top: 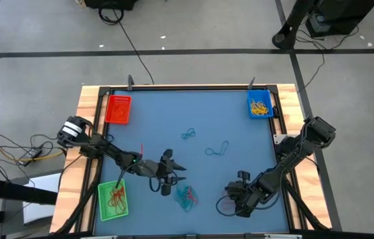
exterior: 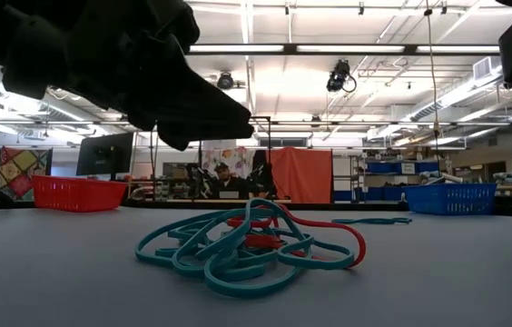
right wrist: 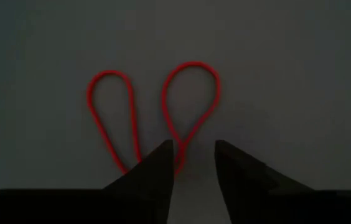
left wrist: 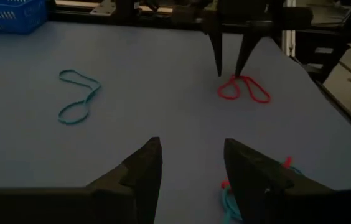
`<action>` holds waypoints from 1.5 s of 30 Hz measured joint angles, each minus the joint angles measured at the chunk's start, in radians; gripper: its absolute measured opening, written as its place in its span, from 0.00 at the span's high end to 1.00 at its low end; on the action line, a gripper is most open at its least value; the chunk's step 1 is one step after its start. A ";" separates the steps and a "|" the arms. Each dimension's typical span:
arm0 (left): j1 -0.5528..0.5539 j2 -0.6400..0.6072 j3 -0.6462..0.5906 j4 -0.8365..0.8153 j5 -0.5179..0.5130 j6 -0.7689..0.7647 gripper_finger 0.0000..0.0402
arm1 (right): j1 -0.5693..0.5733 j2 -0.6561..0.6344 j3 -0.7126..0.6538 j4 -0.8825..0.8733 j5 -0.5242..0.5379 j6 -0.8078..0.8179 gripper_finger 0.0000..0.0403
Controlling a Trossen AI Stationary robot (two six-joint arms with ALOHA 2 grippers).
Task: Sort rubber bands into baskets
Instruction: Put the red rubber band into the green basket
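High view, bench inventory as I read it from the console.

Red basket [top: 119, 109]: far left corner, contents not clear to me. Blue basket [top: 260, 105]: far right corner, holding yellow bands. Green basket [top: 113, 200]: near left edge, holding red bands. The baskets sit at the edges, I judge, to keep the middle free for picking.

Loose rubber bands: two teal ones [top: 217, 149] lie mid-bench, well apart; a teal-and-red tangle [top: 186, 196] lies near centre, just beside the left claw [top: 166, 176].

Left claw: fingers [left wrist: 139, 176] apart, nothing between them, hovering over the bench beside the tangle, on its far side.

Right claw [right wrist: 194, 163]: near right, over the bench, fingers [right wrist: 157, 169] parted and straddling the pinched waist of a twisted red band [right wrist: 154, 112], which lies flat on the bench; not gripped. I judge the waist is chosen as the easiest place to pinch.
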 joint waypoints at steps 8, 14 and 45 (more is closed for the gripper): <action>-0.001 0.000 0.001 0.064 0.000 0.000 0.56 | 0.000 -0.002 -0.046 0.051 -0.002 0.072 0.70; 0.000 0.000 0.001 0.085 0.000 0.030 0.56 | 0.013 -0.004 -0.071 0.097 0.007 0.062 0.70; -0.035 0.008 0.004 0.190 -0.013 0.029 0.56 | -0.170 0.002 -0.074 0.688 0.365 -0.703 0.99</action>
